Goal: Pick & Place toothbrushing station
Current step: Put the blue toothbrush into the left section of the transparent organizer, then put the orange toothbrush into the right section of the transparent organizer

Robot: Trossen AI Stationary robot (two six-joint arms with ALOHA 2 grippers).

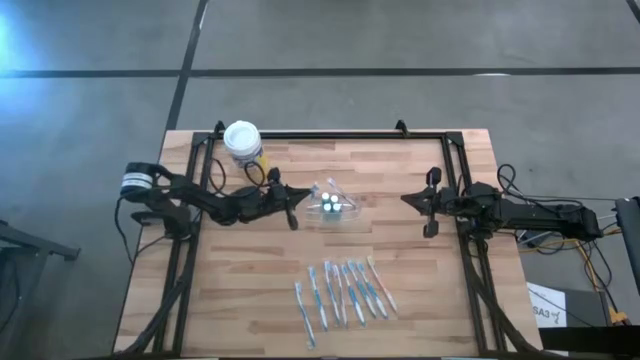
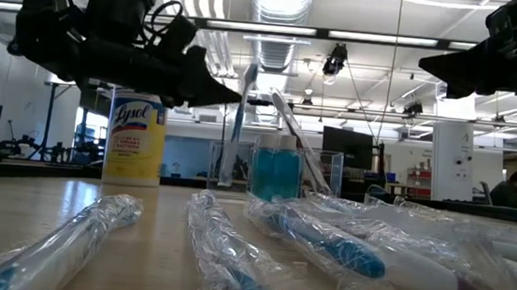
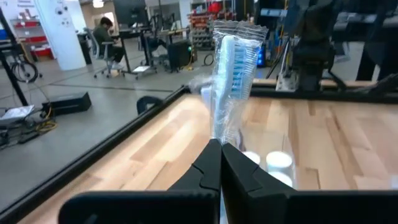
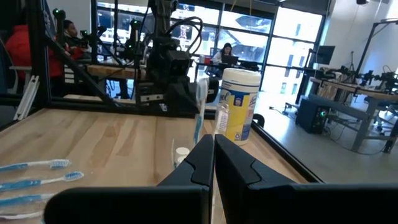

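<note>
The left gripper (image 1: 292,212) pinches a wrapped blue toothbrush (image 3: 231,74) upright at nine o'clock of the clear holder (image 1: 333,203) at table centre. The right gripper (image 1: 430,208), fingers pressed together and empty, hovers at three o'clock. Remaining toothbrushes (image 1: 343,292) lie at six.

An overhead camera looks straight down on the table (image 1: 250,300); another sits at tabletop level; each wrist camera peers past its own hand, facing the other.
</note>
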